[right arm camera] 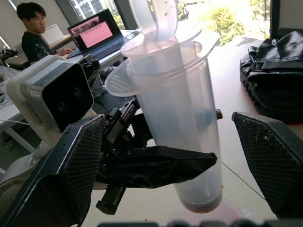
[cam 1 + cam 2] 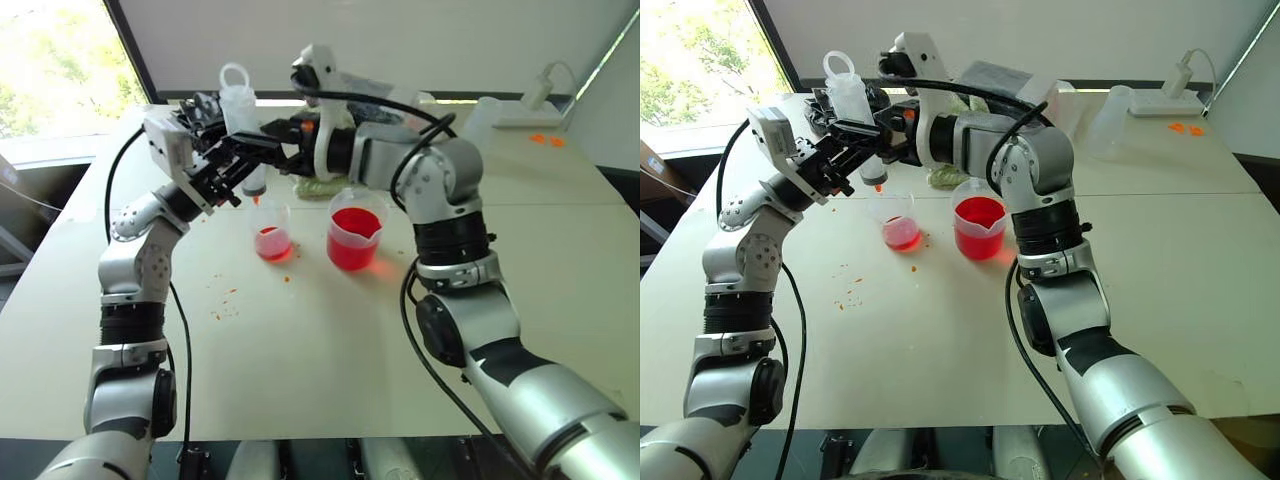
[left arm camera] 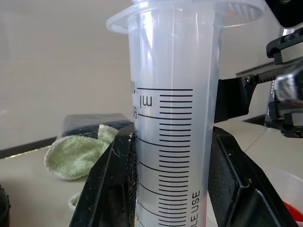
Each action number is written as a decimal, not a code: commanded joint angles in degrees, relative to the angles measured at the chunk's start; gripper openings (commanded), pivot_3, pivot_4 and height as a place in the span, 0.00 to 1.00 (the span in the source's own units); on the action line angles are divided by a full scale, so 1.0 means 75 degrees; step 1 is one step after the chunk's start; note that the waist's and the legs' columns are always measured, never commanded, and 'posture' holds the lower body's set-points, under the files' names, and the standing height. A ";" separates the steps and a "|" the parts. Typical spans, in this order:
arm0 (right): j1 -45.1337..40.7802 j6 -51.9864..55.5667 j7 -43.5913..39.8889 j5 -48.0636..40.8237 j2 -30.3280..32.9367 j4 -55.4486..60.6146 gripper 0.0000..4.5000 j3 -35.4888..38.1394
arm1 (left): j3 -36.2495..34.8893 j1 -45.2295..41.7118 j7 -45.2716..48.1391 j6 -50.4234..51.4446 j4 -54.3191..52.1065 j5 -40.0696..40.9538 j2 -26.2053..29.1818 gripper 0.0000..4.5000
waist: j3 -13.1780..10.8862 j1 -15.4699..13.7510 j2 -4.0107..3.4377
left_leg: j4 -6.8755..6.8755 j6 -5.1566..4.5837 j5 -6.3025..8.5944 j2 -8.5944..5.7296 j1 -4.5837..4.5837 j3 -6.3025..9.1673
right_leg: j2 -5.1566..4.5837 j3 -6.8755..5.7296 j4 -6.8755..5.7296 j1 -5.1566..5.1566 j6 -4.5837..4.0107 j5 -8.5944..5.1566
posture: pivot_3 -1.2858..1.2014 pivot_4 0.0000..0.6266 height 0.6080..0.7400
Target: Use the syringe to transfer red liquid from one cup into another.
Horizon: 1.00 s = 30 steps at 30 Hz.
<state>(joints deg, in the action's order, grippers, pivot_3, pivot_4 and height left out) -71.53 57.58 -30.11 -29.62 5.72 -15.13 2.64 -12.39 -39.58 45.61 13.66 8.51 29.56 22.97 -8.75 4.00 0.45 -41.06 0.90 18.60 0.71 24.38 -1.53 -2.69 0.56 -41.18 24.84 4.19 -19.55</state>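
With the left gripper [image 2: 232, 165] clamping the syringe [image 2: 243, 130] and the right gripper [image 1: 165, 156] released, drips risk missing the small cup [image 2: 272, 232].

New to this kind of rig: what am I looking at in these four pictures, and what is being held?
A humanoid robot works at a pale table. The two wide pictures come from its head camera; the two close-ups come from cameras on its wrists. The left end effector is shut on the syringe, held upright over the small cup, which holds a little red liquid. The right end effector stands open on either side of the syringe barrel. Beside the cup stands the larger beaker, fuller with red. A green cloth lies behind.
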 commanded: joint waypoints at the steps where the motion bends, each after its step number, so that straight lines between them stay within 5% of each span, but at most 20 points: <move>1: -0.0324 -0.0047 0.0049 -0.0142 0.0166 0.0133 1.00 0.0300 | -0.0196 -0.0002 -0.0146 0.0074 -0.0352 0.0233 0.0066 0.32 | 0.0000 0.0007 0.0000 | 0.0000 0.0000 0.0000 0.0000 0.0000 0.0000 | 0.0000 0.0000 0.0000 0.0000 0.0000 0.0000 | 0.52 0.24 0.78; 15: 0.0162 0.0625 0.0970 -0.0547 0.0853 0.0780 1.00 0.1395 | -0.0822 -0.0481 -0.1537 0.2075 -0.0266 0.1492 0.0023 0.32 | 0.0000 -0.0001 0.0000 | 0.0001 0.0000 0.0000 0.0001 0.0000 0.0000 | -0.0001 0.0001 0.0000 0.0000 0.0000 0.0000 | 0.52 0.24 0.78; 23: 0.0563 0.0715 0.1469 -0.0617 0.1051 0.1034 1.00 0.1779 | -0.1878 -0.1104 -0.3665 0.4462 -0.0045 0.3286 -0.0433 0.32 | 0.0000 0.0000 0.0000 | 0.0002 0.0000 0.0000 0.0000 0.0000 0.0000 | -0.0001 0.0003 -0.0001 -0.0001 0.0000 0.0000 | 0.52 0.24 0.78; 30: 0.0966 0.0897 0.1704 -0.0714 0.1050 0.1326 1.00 0.1902 | -0.2889 -0.1254 -0.5113 0.6538 0.0359 0.4796 0.0338 0.32 | 0.0000 0.0021 0.0000 | 0.0004 0.0001 0.0000 0.0002 -0.0002 0.0000 | 0.0001 0.0003 -0.0001 0.0001 0.0000 0.0000 | 0.52 0.24 0.78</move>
<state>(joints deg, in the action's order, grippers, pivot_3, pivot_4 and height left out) -64.01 64.03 -17.65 -33.64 13.06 -8.33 16.08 -30.69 -47.50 9.62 59.72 11.17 62.01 23.26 -8.75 4.15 0.45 -41.03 0.91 18.59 0.73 24.37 -1.53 -2.68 0.59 -41.19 24.85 4.19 -19.56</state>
